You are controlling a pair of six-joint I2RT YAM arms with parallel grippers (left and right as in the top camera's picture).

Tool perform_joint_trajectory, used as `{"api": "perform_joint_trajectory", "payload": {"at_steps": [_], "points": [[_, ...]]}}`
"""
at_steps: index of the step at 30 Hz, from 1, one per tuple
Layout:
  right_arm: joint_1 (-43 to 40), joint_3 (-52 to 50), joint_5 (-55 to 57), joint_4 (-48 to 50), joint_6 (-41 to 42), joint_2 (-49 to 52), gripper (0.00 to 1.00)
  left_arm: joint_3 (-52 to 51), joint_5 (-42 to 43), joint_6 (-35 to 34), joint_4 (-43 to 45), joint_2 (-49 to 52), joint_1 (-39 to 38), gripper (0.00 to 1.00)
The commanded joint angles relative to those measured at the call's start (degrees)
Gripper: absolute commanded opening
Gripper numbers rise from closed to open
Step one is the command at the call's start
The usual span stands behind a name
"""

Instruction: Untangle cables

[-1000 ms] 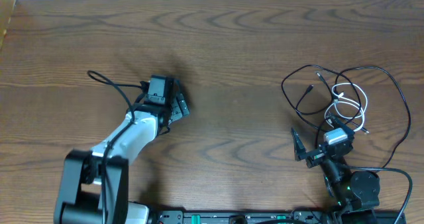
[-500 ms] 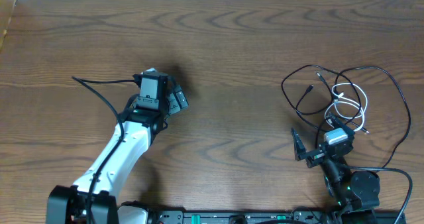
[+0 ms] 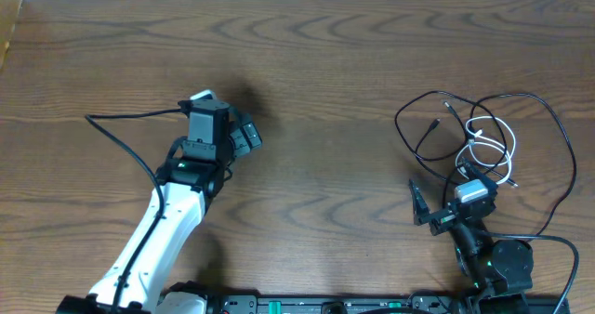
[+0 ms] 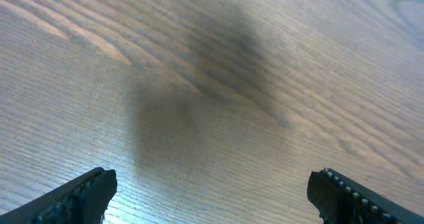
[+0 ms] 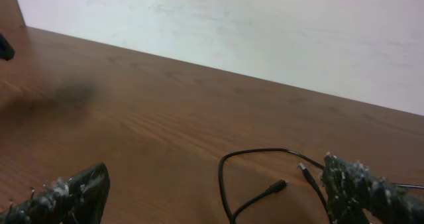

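Observation:
The black cable [image 3: 406,119] lies in wide loops at the right of the table. The shorter white cable [image 3: 500,136] is tangled inside them. My right gripper [image 3: 444,189] sits just in front of the tangle and is open. In the right wrist view, a black loop [image 5: 222,177] and a small plug end [image 5: 275,184] lie between and beyond its spread fingers [image 5: 86,187]. My left gripper [image 3: 247,137] hovers left of the table's middle, far from the cables. Its fingers [image 4: 89,191] stand wide apart over bare wood, holding nothing.
The brown wooden table [image 3: 325,63] ends at a white wall [image 5: 232,25] at the back. A thick black wire [image 3: 121,128] trails from the left arm. The right arm's base [image 3: 502,268] stands at the front edge, with its own wire [image 3: 567,258] beside it.
The left arm has stretched out, and its wrist has moved up. The right arm and the cables have not moved.

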Motion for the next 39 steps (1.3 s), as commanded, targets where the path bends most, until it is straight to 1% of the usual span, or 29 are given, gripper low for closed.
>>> {"api": "perform_joint_trajectory", "payload": {"at_steps": [1, 9, 17, 34, 39], "points": [[-0.72, -0.07, 0.37, -0.28, -0.81, -0.44, 0.99, -0.39, 0.02, -0.04, -0.22, -1.66, 0.42, 0.98], [-0.72, -0.07, 0.37, -0.28, -0.81, -0.44, 0.99, -0.59, 0.02, -0.04, -0.39, -4.46, 0.42, 0.98], [-0.72, -0.07, 0.37, -0.28, -0.81, -0.44, 0.99, -1.01, 0.04, -0.04, -0.61, -10.03, 0.42, 0.98], [-1.77, -0.07, 0.37, -0.24, -0.81, -0.44, 0.99, -1.01, 0.02, -0.04, -0.83, -9.6, 0.42, 0.98], [-1.77, -0.07, 0.37, -0.24, -0.81, -0.44, 0.99, -1.57, 0.02, -0.04, -1.27, -12.28, 0.42, 0.98]]}}
